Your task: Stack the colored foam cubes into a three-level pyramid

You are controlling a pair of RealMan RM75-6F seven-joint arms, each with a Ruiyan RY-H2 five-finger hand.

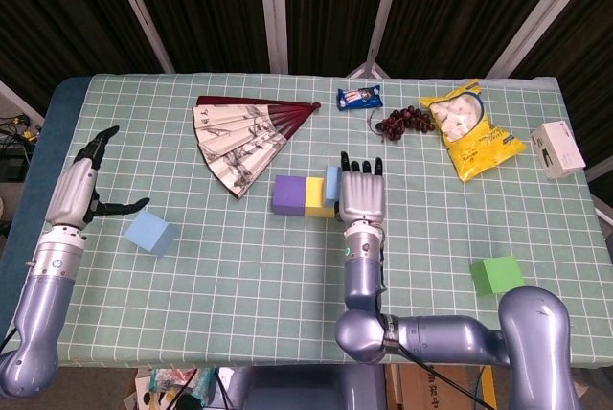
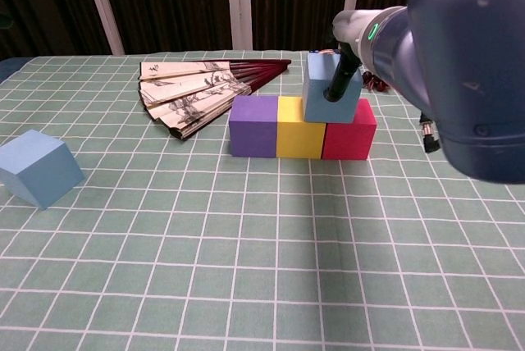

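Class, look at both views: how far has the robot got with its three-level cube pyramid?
Done: the base row of purple cube, yellow cube and red cube sits side by side. In hand: the right hand is at a blue cube on the second level. Left: the loose blue cube and green cube are unstacked.

The whole table [image 1: 287, 276] is seen steeply from above in the head view, facing 12 o'clock. A low, close look across the same surface is given by the chest view. The cube row [image 2: 302, 127] is shared.
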